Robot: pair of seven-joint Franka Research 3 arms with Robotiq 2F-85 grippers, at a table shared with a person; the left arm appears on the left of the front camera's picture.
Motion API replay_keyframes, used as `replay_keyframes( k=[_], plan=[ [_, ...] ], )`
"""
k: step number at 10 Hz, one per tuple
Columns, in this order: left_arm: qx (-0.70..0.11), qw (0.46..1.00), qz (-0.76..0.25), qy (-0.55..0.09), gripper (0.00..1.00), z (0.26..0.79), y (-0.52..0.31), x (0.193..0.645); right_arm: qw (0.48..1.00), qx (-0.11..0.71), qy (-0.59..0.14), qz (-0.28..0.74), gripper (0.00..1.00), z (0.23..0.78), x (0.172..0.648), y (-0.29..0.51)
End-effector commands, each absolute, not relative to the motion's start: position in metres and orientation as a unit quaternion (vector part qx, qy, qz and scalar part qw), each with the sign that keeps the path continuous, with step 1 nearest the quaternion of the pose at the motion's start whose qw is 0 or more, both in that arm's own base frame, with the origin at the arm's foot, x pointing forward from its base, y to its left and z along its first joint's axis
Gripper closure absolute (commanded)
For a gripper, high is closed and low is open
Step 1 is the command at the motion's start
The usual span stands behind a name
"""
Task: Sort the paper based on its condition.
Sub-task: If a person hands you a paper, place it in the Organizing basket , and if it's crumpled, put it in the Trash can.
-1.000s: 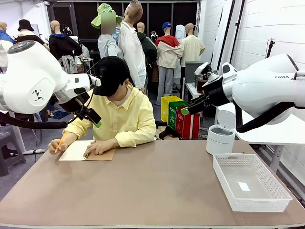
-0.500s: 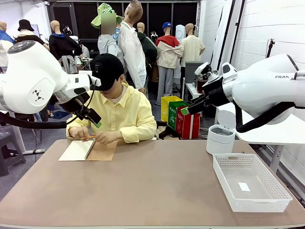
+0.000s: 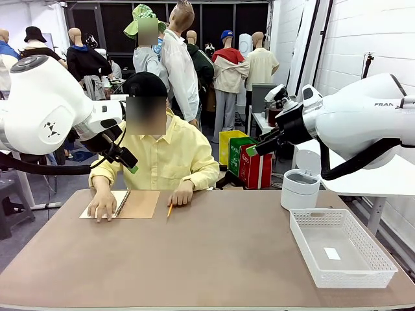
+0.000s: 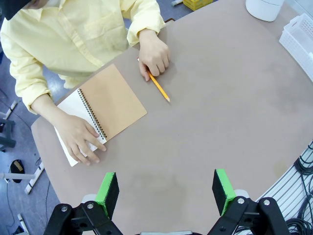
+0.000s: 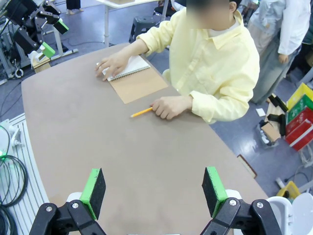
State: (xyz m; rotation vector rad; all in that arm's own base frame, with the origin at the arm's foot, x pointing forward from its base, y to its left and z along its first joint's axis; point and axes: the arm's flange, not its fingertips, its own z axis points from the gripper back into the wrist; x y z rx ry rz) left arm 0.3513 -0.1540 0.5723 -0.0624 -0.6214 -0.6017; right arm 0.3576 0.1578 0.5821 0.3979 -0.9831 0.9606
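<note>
Front view: a person sits at the far side of the bench [image 3: 214, 259]. The paper [image 4: 73, 104], a white page, lies in an open spiral notebook [image 3: 137, 203] at the far left of the bench, its tan cover spread to the right of the page. The person's hand [image 3: 102, 206] presses flat on the page. The person's other hand [image 3: 182, 194] rests just right of the notebook, touching a yellow pencil [image 3: 169, 209]. A white basket [image 3: 363, 272] sits near right. The robot's left hand [image 4: 166, 192] and the robot's right hand [image 5: 153, 190] hang high above the bench, green pads wide apart, gripping nothing.
</note>
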Motion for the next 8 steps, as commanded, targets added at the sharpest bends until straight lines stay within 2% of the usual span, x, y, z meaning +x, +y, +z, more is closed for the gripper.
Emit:
replay_keyframes(
  k=[1,8],
  plan=[
    [-0.029,0.907,-0.292,-0.302,0.0,0.5728,-0.1535,0.3514,0.755,0.182,-0.448,0.442,0.0,0.582,0.3571,0.1588],
    [-0.029,0.907,-0.292,-0.302,0.0,0.5728,-0.1535,0.3514,0.755,0.182,-0.448,0.442,0.0,0.582,0.3571,0.1588]
  ],
)
